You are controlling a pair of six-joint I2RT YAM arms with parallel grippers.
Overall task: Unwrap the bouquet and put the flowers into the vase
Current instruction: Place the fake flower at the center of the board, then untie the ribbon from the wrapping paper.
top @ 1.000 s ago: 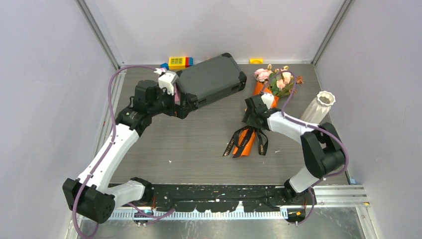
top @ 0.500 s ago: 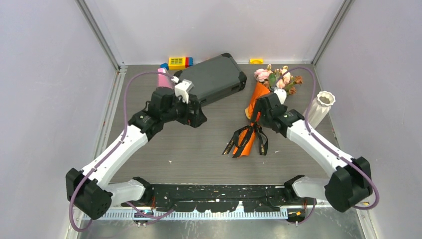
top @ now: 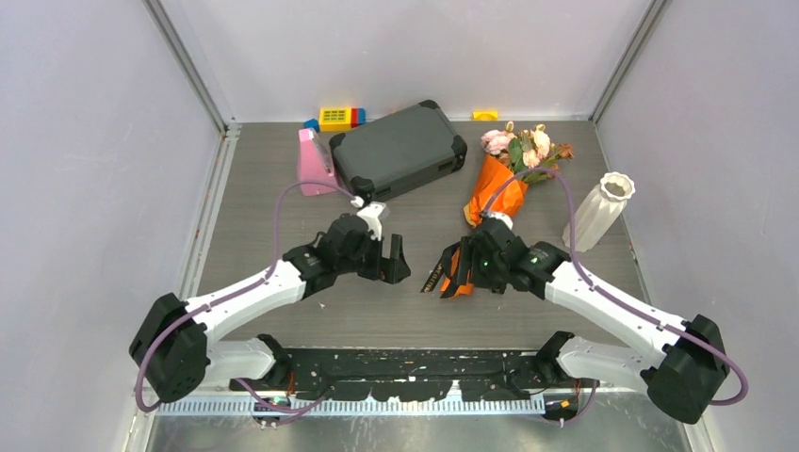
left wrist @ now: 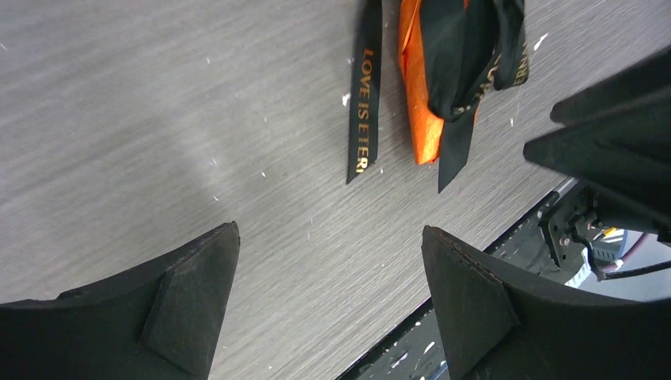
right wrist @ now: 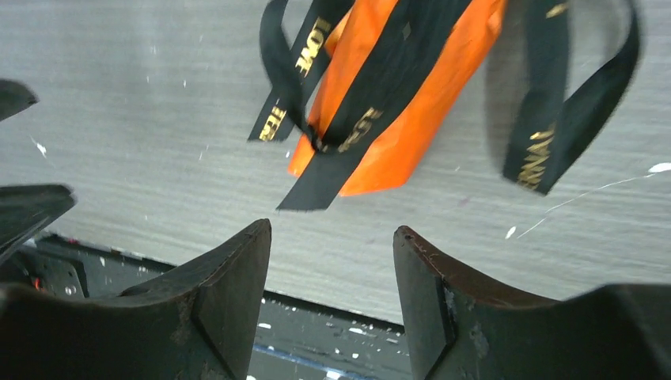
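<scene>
Nothing of the job looks done yet. The cone of crinkled orange paper that forms the bouquet lies on the grey wood-grain table, right of its middle, with its tip toward the near edge. The black gold-lettered ribbon is knotted round it. The bunch of pink and peach roses sits in the wide end, toward the far edge. The small white wavy-rimmed vase stands near the right edge, apart from the bouquet, with no flowers in it. Untying, peeling off the paper and moving the stems are all left to do.

The left gripper and right gripper hang close to the tied tip, jaws released and holding nothing. Only the overhead view shows the roses and vase. The wrist views show the ribbon's lettering more clearly, and the bare table between each pair of jaws.
</scene>
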